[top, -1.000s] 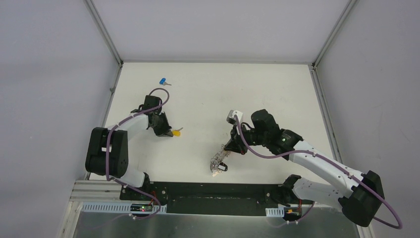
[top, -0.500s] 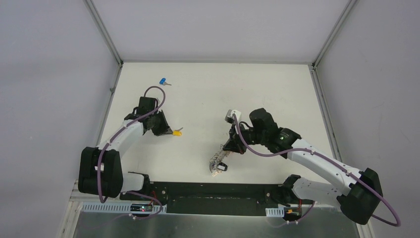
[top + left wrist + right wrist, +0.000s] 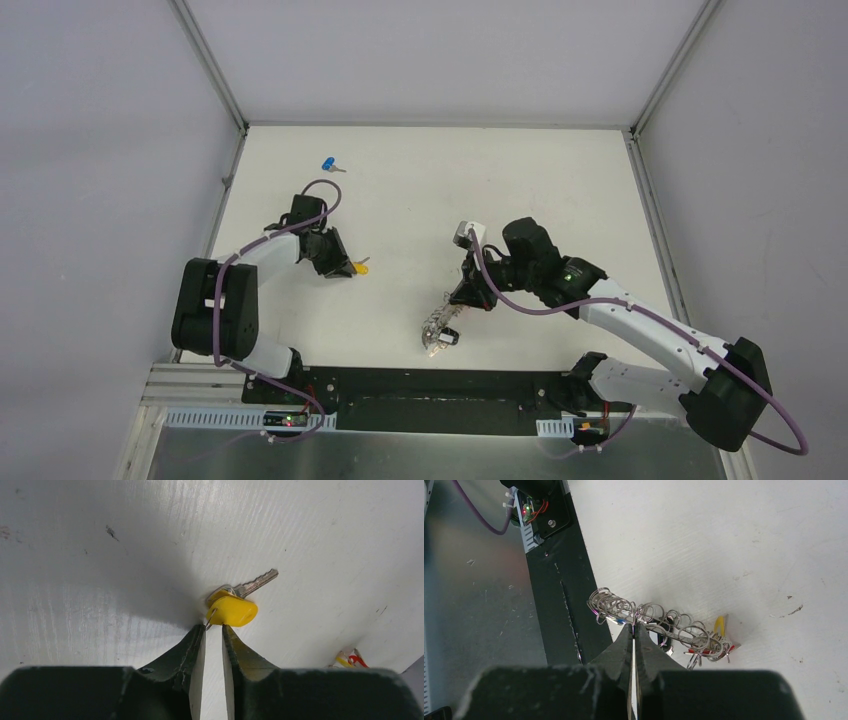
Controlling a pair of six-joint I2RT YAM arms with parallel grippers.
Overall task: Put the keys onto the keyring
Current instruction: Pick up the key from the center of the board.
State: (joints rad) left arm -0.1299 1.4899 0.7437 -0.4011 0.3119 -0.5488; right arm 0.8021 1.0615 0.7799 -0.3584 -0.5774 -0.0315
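A yellow-headed key [image 3: 231, 611] lies flat on the white table, its silver blade pointing up and right. My left gripper [image 3: 213, 626] is open by a narrow gap, its tips right at the yellow head; the key's small wire loop touches the left fingertip [image 3: 200, 632]. From above, this key [image 3: 358, 268] sits just right of the left gripper [image 3: 345, 267]. A blue-headed key [image 3: 329, 164] lies apart at the far left. My right gripper [image 3: 634, 626] is shut on the keyring [image 3: 659, 622], a coil of wire loops with red and yellow heads, hanging toward the table [image 3: 440, 328].
A black base rail [image 3: 430, 385] runs along the near edge, right under the hanging keyring [image 3: 559, 580]. A circuit board with lit LEDs [image 3: 531, 510] sits on it. Metal frame posts [image 3: 210, 65] and grey walls bound the table on three sides.
My left gripper's jaws have parted a little at the yellow key, and the left arm's elbow swung out and back. The right arm holds the keyring still.
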